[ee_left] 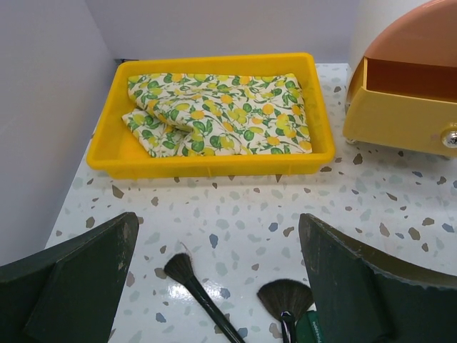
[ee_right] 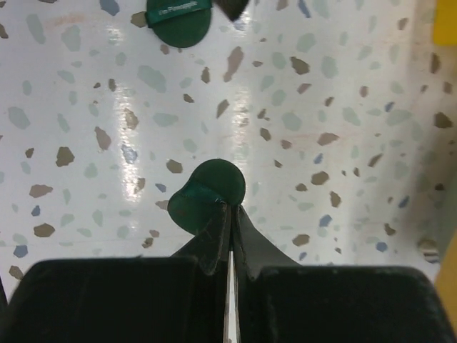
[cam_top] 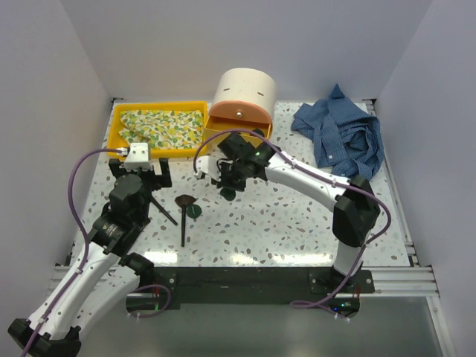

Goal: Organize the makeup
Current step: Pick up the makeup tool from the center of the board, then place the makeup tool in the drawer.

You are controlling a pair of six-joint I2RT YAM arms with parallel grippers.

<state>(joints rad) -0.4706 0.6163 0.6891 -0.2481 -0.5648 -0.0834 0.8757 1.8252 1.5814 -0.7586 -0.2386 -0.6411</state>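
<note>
**Top view.** Your right gripper (cam_top: 227, 187) sits near the middle of the table (cam_top: 297, 223), fingers clenched, with a dark green disc (cam_top: 228, 195) at its tips. At 8 o'clock from it lies a second disc (cam_top: 194, 211), just beside the head of the fan brush (cam_top: 184, 219), whose handle runs toward 6 o'clock. Further toward 9 o'clock a round brush (cam_top: 162, 210) lies slanted, near your left gripper (cam_top: 141, 171), which is spread wide and holds nothing. The yellow tray (cam_top: 117, 143) with the leaf-patterned cloth (cam_top: 163, 126) is at 11 o'clock, the round drawer box (cam_top: 242, 97) at 12 and the blue cloth (cam_top: 342, 134) at 2.

**Left wrist.** Your left gripper (ee_left: 218, 239) is released, and both fingers (ee_left: 71, 286) stand far apart over bare table (ee_left: 250, 207). Between them at 6 o'clock you see the round brush (ee_left: 196, 289) and the fan brush (ee_left: 285, 299). The second disc (ee_left: 308, 330) is tucked against the right finger. The yellow tray (ee_left: 214, 163) and its leaf-patterned cloth (ee_left: 214, 111) are at 12, and the drawer box (ee_left: 407, 93), its drawer pulled out, is at 2.

**Right wrist.** Your right gripper (ee_right: 230, 214) is pinched shut, its tips meeting on the near rim of the dark green disc (ee_right: 219, 182). A darker lobe sits at 8 o'clock from that disc, and you cannot tell whether it is shadow or part of the disc. The second disc (ee_right: 178, 21), which carries a printed band, lies at 11 o'clock by the top edge.
</note>
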